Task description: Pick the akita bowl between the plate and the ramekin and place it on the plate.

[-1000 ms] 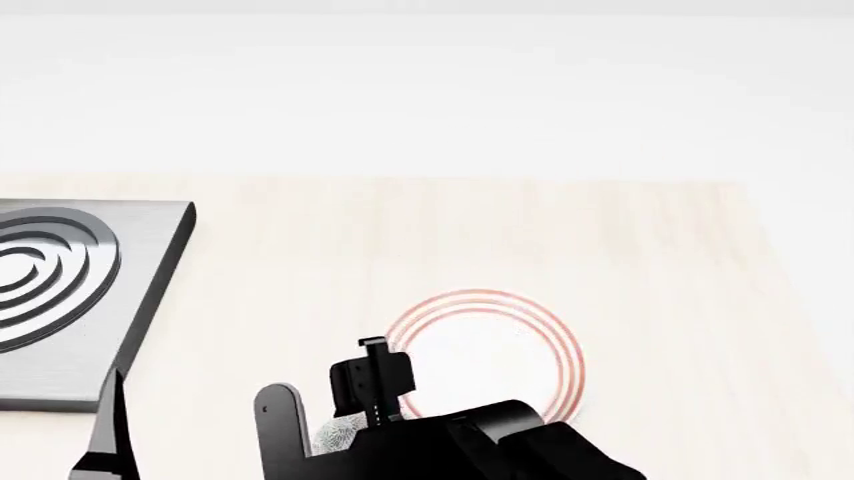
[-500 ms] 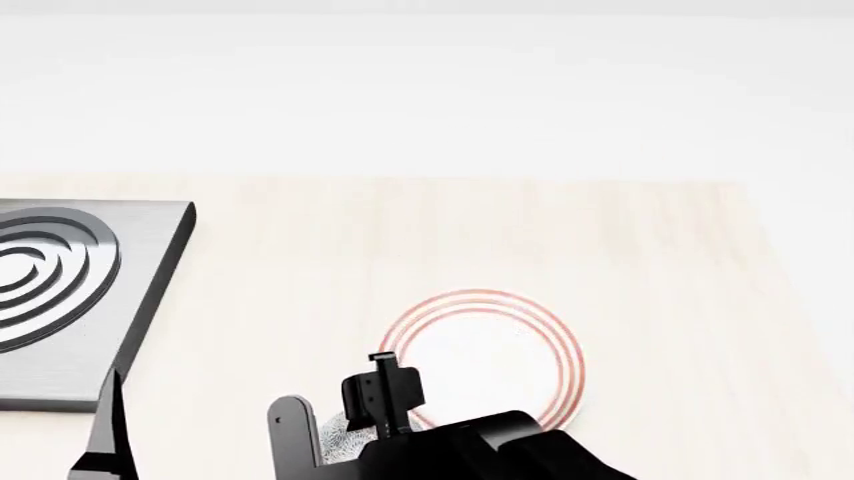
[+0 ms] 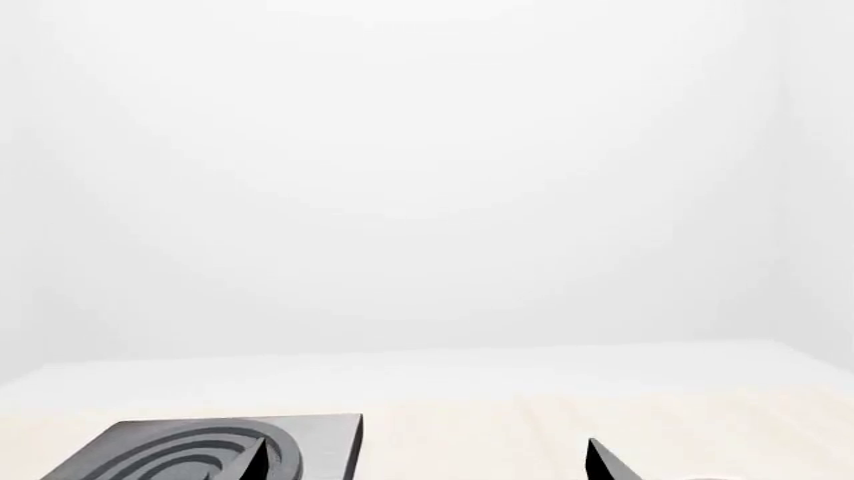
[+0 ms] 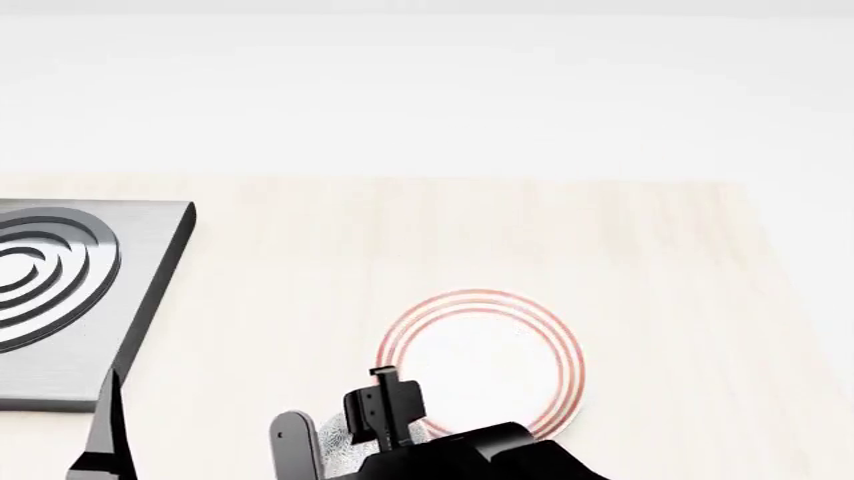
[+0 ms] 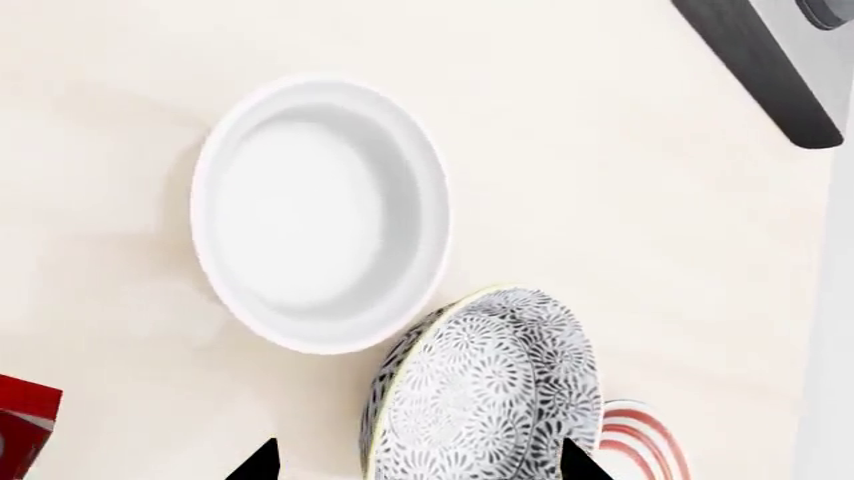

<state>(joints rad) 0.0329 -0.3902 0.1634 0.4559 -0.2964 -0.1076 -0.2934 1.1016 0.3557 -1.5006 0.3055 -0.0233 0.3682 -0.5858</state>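
Between your right gripper (image 5: 416,462) fingertips: akita bowl (image 5: 483,388), standing on the table, not yet gripped, beside the ramekin (image 5: 320,212), at the plate (image 4: 483,360) edge. Grip it, then carry it inward; level before release.

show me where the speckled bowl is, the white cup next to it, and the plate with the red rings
Speckled bowl (image 5: 487,400), right wrist view, on its patterned inside.
White cup (image 5: 314,215), right wrist view, on its smooth inner floor.
Plate (image 4: 487,355), head view, on its bare white middle.

no readable text, labels or numbers
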